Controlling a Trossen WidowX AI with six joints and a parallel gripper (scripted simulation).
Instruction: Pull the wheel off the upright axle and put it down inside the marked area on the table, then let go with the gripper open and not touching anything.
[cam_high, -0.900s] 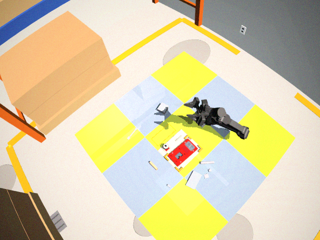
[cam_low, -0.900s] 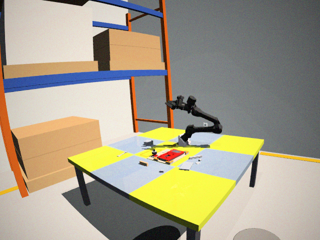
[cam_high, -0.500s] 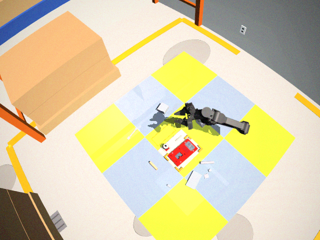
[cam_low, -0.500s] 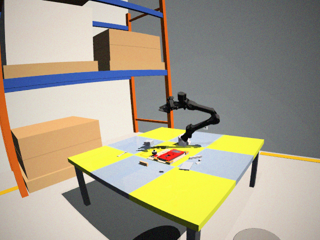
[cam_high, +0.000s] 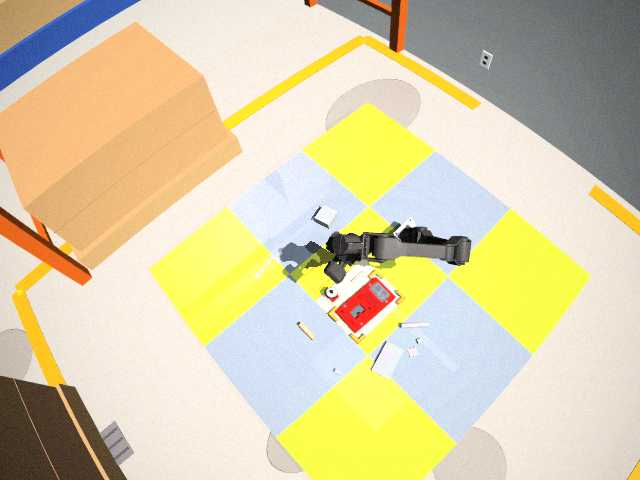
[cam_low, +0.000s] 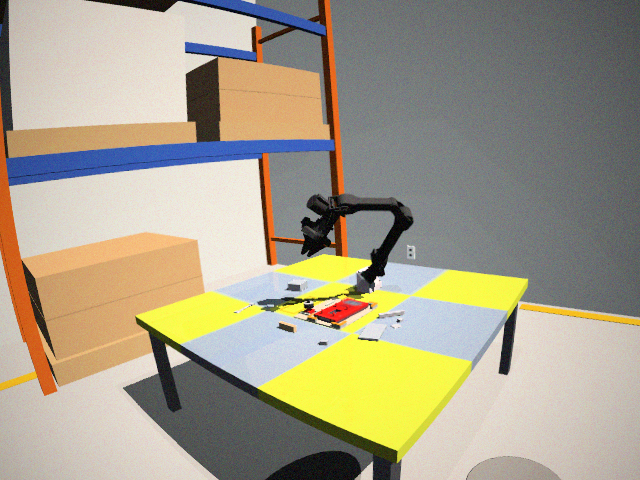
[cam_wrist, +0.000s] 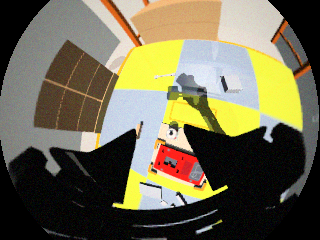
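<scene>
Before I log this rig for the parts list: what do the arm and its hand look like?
The arm is dark charcoal grey throughout, built of blocky segments with rounded joint housings. The hand is black, with two pointed fingers. No cables, markings or labels are visible.

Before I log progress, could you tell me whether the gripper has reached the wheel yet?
No, the gripper hangs open well above the wheel.

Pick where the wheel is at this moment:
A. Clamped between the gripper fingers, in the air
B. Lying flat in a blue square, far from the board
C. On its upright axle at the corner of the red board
C. The wheel sits at the red board corner, while the gripper hangs open above the table, holding nothing.
</scene>
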